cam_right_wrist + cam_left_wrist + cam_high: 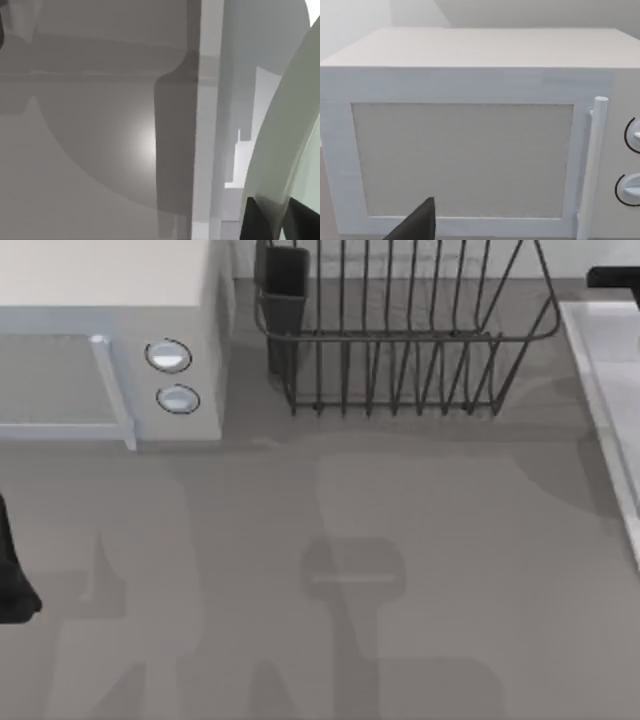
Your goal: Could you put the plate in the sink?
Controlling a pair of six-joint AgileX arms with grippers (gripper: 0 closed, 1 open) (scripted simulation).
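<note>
In the right wrist view, the pale mint green plate [286, 130] stands on edge, close to the camera. My right gripper [277, 222] is shut on its rim, with a black finger [254, 220] on either face. Beside the plate runs the pale raised rim of the sink [207, 100], with grey table beyond it. The sink [600, 370] lies along the table's right edge in the top view. My left arm [12, 585] is parked at the table's left edge, facing the microwave.
A white microwave [110, 350] with its door shut, a handle [594, 165] and two knobs stands at the back left. A black wire dish rack [400, 330] sits at the back middle. A black shape [612, 278] is above the sink's far end.
</note>
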